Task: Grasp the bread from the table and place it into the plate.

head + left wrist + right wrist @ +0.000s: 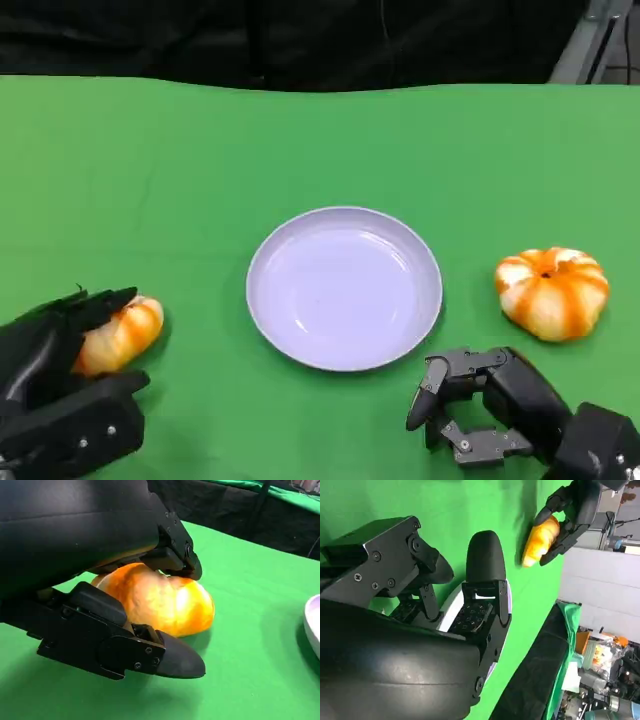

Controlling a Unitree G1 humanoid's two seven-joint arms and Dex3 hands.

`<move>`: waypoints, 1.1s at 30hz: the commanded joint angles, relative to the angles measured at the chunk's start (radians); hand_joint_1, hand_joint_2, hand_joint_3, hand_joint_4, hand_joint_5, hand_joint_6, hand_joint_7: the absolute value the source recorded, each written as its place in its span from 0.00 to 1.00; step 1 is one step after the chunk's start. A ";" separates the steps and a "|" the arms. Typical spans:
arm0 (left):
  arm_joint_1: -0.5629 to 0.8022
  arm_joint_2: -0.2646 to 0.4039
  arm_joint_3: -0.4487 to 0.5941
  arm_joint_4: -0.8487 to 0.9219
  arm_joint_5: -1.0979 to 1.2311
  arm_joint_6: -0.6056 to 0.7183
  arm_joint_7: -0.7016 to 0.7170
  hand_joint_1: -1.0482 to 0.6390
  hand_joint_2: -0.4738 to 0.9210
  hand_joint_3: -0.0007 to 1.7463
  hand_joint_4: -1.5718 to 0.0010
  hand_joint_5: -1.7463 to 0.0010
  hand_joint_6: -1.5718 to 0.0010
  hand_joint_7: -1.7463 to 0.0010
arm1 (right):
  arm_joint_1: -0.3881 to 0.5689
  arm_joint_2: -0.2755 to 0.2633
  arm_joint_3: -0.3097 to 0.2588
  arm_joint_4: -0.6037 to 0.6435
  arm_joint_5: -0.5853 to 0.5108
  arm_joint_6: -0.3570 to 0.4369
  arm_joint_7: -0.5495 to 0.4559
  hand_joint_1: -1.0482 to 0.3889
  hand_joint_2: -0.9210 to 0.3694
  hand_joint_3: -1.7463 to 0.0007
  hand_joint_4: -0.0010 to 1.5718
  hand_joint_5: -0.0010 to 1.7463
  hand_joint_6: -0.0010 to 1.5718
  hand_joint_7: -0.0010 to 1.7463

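Green table point(300, 140); lavender plate point(343, 288); orange-white striped bread point(122, 335) & pumpkin point(551, 291).

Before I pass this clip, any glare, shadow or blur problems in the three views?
Head view: even light, sharp; the plate shows only a soft sheen. Left wrist view: a bright highlight on the bread washes out some crust, and the left hand throws a shadow on the cloth beneath. Right wrist view: the right hand looms close and dark; background clutter is soft.

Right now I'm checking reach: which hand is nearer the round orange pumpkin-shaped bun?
Right. The right hand rests just beside the bun, while the left hand is open around the long bread across the plate.
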State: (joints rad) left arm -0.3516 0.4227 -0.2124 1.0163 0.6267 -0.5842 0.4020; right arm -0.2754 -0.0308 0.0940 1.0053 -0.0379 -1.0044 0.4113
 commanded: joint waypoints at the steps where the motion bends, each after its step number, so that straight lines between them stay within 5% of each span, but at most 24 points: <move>1: -0.026 0.016 -0.016 0.040 -0.012 0.021 0.009 0.15 1.00 0.12 0.75 0.99 0.69 1.00 | -0.001 -0.008 -0.006 -0.004 0.009 -0.006 -0.001 0.87 0.25 0.41 0.63 0.79 0.62 0.62; 4: -0.031 0.016 -0.024 0.046 -0.016 0.022 0.009 0.29 1.00 0.07 0.74 0.99 0.69 1.00 | 0.000 -0.010 -0.006 -0.007 0.010 -0.004 0.000 0.86 0.26 0.40 0.64 0.79 0.62 0.62; 6: -0.028 0.016 -0.022 0.048 -0.029 0.012 0.001 0.48 0.98 0.03 0.73 0.99 0.69 1.00 | 0.000 -0.012 -0.006 -0.006 0.007 -0.006 0.000 0.86 0.26 0.40 0.64 0.79 0.62 0.61; 8: -0.026 0.017 -0.023 0.047 -0.042 0.006 -0.005 0.54 0.97 0.02 0.73 1.00 0.69 1.00 | 0.001 -0.011 -0.006 -0.006 0.008 -0.006 0.001 0.86 0.26 0.40 0.64 0.79 0.62 0.61; 27: -0.015 0.033 -0.033 0.012 -0.078 0.038 -0.074 0.63 0.98 0.00 0.73 0.99 0.69 0.99 | 0.001 -0.013 -0.004 -0.014 0.001 0.008 -0.007 0.85 0.26 0.39 0.64 0.78 0.61 0.62; 33: -0.001 0.024 -0.035 -0.037 -0.067 0.118 -0.051 0.60 0.96 0.00 0.60 0.95 0.55 0.96 | 0.003 -0.013 -0.005 -0.016 0.001 -0.001 -0.008 0.85 0.27 0.39 0.64 0.79 0.61 0.62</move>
State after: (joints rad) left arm -0.3708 0.4288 -0.2462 0.9945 0.5553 -0.5143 0.3361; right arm -0.2754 -0.0309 0.0933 0.9967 -0.0404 -1.0036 0.4087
